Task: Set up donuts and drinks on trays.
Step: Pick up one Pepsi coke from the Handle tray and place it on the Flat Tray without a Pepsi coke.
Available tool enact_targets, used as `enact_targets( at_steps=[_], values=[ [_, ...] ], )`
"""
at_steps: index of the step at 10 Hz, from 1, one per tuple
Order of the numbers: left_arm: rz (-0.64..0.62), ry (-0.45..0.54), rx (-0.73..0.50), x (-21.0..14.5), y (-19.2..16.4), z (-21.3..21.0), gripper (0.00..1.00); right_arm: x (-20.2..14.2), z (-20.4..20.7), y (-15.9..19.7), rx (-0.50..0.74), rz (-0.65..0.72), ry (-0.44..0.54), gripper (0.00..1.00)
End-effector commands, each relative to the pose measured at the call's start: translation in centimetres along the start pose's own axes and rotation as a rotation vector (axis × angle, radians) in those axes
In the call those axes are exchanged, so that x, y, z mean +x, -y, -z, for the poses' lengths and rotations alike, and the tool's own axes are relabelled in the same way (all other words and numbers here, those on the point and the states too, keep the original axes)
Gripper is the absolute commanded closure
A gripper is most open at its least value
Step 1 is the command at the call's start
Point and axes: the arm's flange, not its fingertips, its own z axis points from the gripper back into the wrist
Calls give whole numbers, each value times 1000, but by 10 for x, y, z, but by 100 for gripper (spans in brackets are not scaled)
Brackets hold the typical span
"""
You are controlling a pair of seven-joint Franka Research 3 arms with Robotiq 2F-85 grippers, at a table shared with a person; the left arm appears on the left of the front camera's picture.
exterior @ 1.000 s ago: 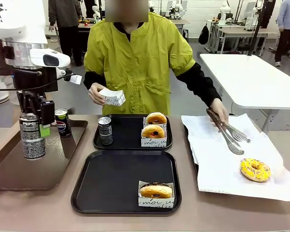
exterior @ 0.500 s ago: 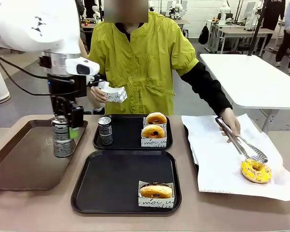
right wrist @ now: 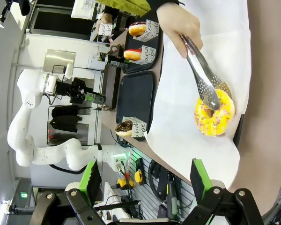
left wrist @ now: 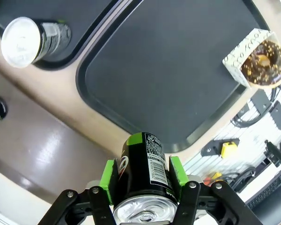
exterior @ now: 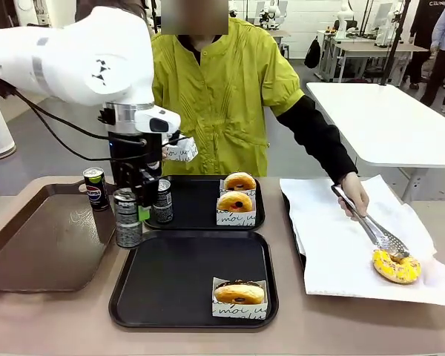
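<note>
While clamped between hand (left wrist: 143, 176) pads: can (left wrist: 145, 171).

White rounded robot arm (exterior: 81, 55), black cable, black tool (exterior: 136, 194) with green pads.

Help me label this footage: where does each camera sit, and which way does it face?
Front view: between the arms, facing the person across the table; left pincer holds a can.
Left wrist view: on the left wrist, looking down past the can at the near black tray.
Right wrist view: above the white paper; open right pincer.
All share the boxed chocolate donut.
</note>
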Motion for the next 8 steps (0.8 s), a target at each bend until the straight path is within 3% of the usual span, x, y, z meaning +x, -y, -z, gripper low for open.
enact_targets(
  at_steps=[1,6,8],
  values=[
    [-8,22,-13,15,7,10,44,0,2,-1,18,-5,15,0],
    [23,34,-27,15,15,36,44,0,2,-1,18,-5,15,0],
    [56,-10,-53,-11,18,17,44,0,2,-1,18,-5,15,0]
  ],
)
